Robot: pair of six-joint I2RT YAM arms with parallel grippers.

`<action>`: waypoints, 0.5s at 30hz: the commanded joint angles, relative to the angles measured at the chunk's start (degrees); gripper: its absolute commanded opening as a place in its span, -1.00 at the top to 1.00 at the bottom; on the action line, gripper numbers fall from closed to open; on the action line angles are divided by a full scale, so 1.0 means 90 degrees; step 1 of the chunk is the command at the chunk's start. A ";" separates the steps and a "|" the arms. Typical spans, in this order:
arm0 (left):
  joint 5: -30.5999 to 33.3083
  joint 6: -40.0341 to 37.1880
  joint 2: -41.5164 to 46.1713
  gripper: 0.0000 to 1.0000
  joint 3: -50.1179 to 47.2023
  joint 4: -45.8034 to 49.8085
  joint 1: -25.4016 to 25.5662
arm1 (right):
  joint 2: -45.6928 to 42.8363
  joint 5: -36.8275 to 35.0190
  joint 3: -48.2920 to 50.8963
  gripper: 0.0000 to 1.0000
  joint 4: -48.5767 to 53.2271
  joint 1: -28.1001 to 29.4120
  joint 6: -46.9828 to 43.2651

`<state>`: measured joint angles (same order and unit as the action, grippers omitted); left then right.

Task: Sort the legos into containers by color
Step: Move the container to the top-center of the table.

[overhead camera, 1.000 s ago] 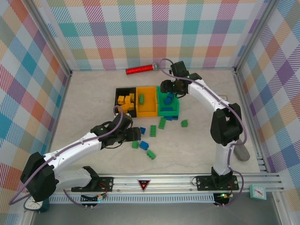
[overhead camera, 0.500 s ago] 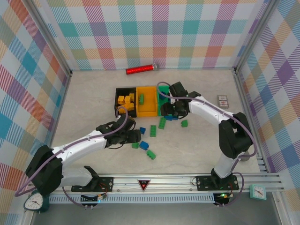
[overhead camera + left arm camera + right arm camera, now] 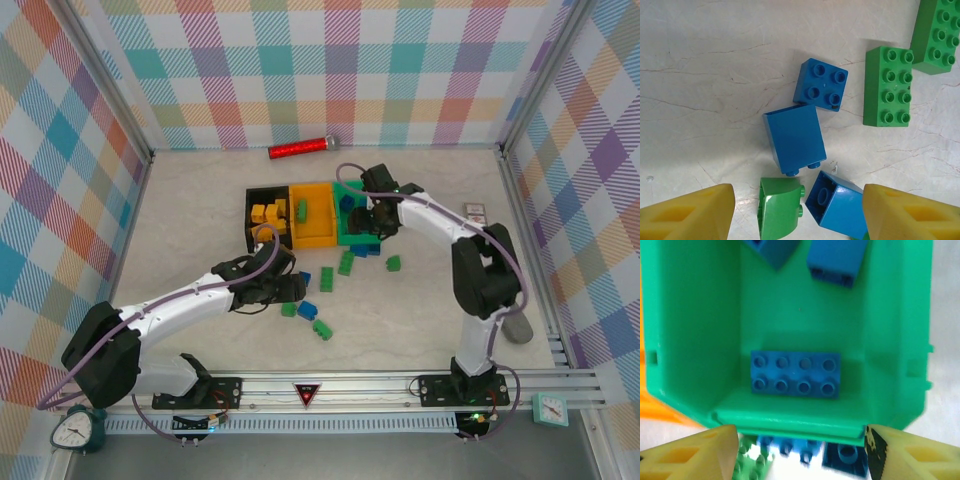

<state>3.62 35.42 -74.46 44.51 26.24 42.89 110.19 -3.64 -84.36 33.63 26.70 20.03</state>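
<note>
Three joined bins sit mid-table: black (image 3: 250, 210) with yellow bricks, yellow-orange (image 3: 318, 225), green (image 3: 345, 237). My right gripper (image 3: 373, 220) (image 3: 800, 452) hangs open over the green bin (image 3: 700, 315), nothing between its fingers; a blue eight-stud brick (image 3: 795, 374) and two more blue ones lie inside. My left gripper (image 3: 290, 290) (image 3: 797, 212) is open low over loose legos. Between its yellow fingers lie a green brick (image 3: 780, 207) and a blue brick (image 3: 837, 202). Beyond them lie a blue brick on its side (image 3: 794, 137), a blue four-stud brick (image 3: 821, 85) and a green eight-stud brick (image 3: 886, 86).
More loose bricks lie in front of the bins: green (image 3: 346, 263), green (image 3: 393, 263), green (image 3: 322, 329), blue (image 3: 327, 281). A red cylinder (image 3: 300, 149) lies at the back, a white card box (image 3: 476, 211) at the right. Checked walls close in the table.
My right gripper dipped from the green bin's far end to its front edge, then came back over the bin. My left gripper barely moved.
</note>
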 commanded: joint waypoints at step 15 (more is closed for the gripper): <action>0.0178 0.0185 0.0238 -0.35 -0.0016 0.0027 0.0111 | -0.0387 0.0158 0.0252 -0.35 0.0034 0.0012 -0.0274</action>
<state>5.58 36.47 -70.96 44.49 27.11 43.40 110.85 -2.52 -85.52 33.47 26.02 18.52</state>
